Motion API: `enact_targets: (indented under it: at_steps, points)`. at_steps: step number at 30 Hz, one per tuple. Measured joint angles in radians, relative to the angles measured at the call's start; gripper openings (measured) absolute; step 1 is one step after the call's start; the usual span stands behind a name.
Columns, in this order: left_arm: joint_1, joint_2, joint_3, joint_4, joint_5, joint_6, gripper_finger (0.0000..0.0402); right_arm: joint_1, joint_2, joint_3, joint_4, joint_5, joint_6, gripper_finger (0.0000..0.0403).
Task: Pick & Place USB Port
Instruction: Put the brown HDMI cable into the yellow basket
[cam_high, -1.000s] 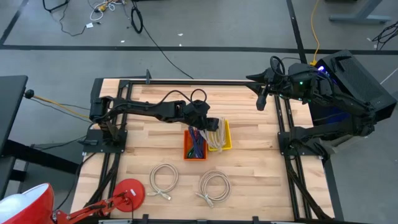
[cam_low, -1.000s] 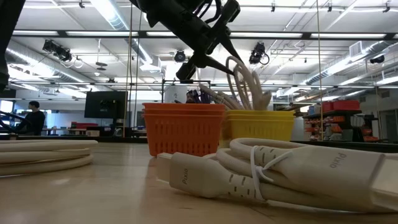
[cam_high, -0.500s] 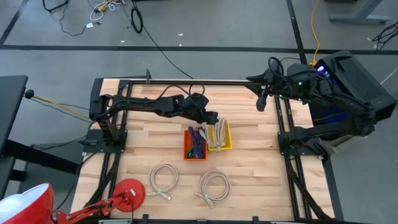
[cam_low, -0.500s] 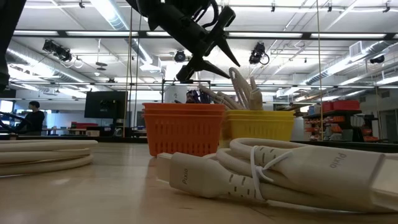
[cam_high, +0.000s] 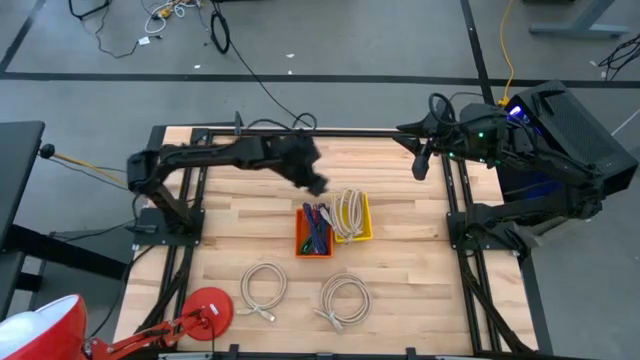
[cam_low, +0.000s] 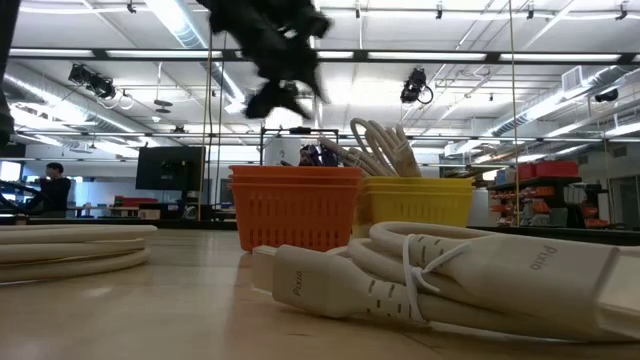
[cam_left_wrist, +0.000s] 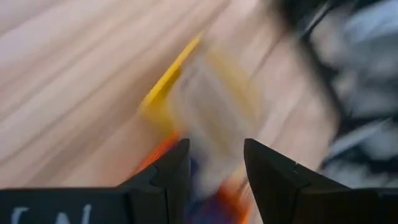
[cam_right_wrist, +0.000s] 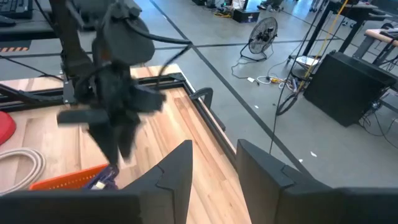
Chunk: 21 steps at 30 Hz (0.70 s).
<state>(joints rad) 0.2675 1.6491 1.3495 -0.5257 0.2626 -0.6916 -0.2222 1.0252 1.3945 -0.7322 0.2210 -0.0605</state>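
A coiled white cable (cam_high: 348, 212) lies in the yellow bin (cam_high: 366, 233), and its loops (cam_low: 380, 140) stick up over the rim. The orange bin (cam_high: 301, 232) beside it holds coloured cables (cam_high: 317, 228). My left gripper (cam_high: 318, 184) hovers open just beyond the orange bin's far edge, blurred and above the bins in the low view (cam_low: 285, 75). Its wrist view shows nothing between its fingers (cam_left_wrist: 216, 144). My right gripper (cam_high: 419, 168) waits high at the far right edge, open and empty (cam_right_wrist: 214, 146).
Two more white cable coils (cam_high: 263, 288) (cam_high: 345, 298) lie on the wooden table near its front edge. One of them fills the low view's foreground (cam_low: 450, 275). A red lamp (cam_high: 210, 308) stands at the near left corner. Black frame rails (cam_high: 300, 131) run along the table's edges.
My left gripper has let go of the white cable. It has drawn back from above the yellow bin, up and toward the table's far left, rolling as it went. The cable's loops, held up before, have sunk into the yellow bin.
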Motion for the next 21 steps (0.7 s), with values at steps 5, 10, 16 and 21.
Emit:
enact_targets:
  at_steps: [5, 10, 16, 21]
  points:
    - [-0.014, -0.135, 0.000, -0.532, -0.026, 0.263, 0.0150, 0.000, 0.000, 0.000, -0.006, 0.007, 0.000, 0.0125]
    - [-0.152, -0.207, 0.000, -0.822, -0.068, 0.486, 0.0149, -0.007, 0.000, 0.000, -0.004, 0.007, 0.016, 0.0125]
    - [-0.354, -0.171, -0.080, -0.817, -0.211, 0.571, 0.0149, -0.013, 0.000, 0.000, -0.003, 0.004, 0.080, 0.0125]
    - [-0.400, -0.127, -0.274, -0.739, -0.174, 0.465, 0.0156, -0.011, 0.006, 0.000, -0.002, -0.003, 0.087, 0.0125]
